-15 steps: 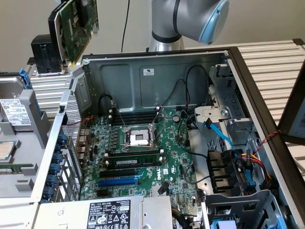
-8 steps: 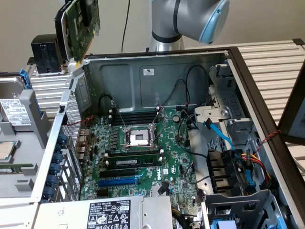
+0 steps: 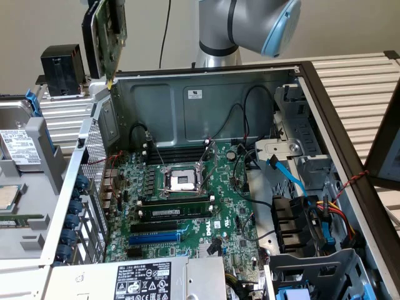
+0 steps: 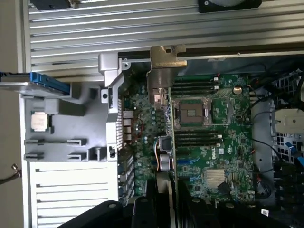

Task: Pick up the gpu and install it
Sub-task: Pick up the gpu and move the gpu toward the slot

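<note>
Claw (image 4: pixel 164 202) gripping gpu (image 3: pixel 107 28) edge-on, hovering over case (image 3: pixel 206 94) corner. You're needing card upright, bracket (image 4: pixel 164 66) facing vented wall (image 3: pixel 94 147), connector edge squaring with motherboard (image 3: pixel 187 209) slot.

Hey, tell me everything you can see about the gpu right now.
The gpu is a small card: green circuit board, black shroud on one face, silver metal end bracket. It hangs on edge in the air, over the open computer case's corner at the exterior view's left. The gripper is shut on it; nothing else seems to touch it.
</note>
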Motion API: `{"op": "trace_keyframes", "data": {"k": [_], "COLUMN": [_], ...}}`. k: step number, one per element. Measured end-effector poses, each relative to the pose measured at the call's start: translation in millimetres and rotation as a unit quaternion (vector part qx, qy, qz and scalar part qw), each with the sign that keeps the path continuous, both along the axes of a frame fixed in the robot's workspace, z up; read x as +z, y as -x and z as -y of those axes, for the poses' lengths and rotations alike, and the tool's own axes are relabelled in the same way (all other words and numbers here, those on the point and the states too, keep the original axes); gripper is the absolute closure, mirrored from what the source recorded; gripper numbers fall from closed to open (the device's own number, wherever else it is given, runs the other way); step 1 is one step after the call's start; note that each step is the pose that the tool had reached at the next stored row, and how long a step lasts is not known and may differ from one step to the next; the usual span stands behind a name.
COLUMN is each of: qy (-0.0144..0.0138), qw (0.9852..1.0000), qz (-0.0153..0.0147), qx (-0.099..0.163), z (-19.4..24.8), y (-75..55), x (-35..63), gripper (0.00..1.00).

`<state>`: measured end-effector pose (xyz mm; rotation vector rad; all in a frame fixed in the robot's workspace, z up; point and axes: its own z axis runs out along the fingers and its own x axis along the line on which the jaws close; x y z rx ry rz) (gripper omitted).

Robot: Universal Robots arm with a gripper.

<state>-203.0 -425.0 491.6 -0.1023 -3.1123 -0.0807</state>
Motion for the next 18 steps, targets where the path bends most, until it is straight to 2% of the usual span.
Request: {"op": "trace_keyframes", "data": {"k": [3, 11, 12, 14, 16, 18], "qy": [0.0000, -0.0001, -0.0008, -0.0062, -0.0130, -0.0145], "qw": [0.9998, 0.9995, 0.9994, 0.9992, 0.9989, 0.9986], "qz": [0.0000, -0.0018, -0.0021, -0.0029, -0.0036, -0.0041], "qx": [0.021, 0.033, 0.035, 0.040, 0.046, 0.052], "z": [0.0, 0.0, 0.0, 0.1, 0.0, 0.0], "y": [-2.3, -31.2, -33.6, -36.8, -39.5, -42.4], "x": [-0.1, -1.1, -1.1, -1.2, -1.5, -2.4], "gripper": [0.71, 0.71, 0.71, 0.71, 0.71, 0.71]}}
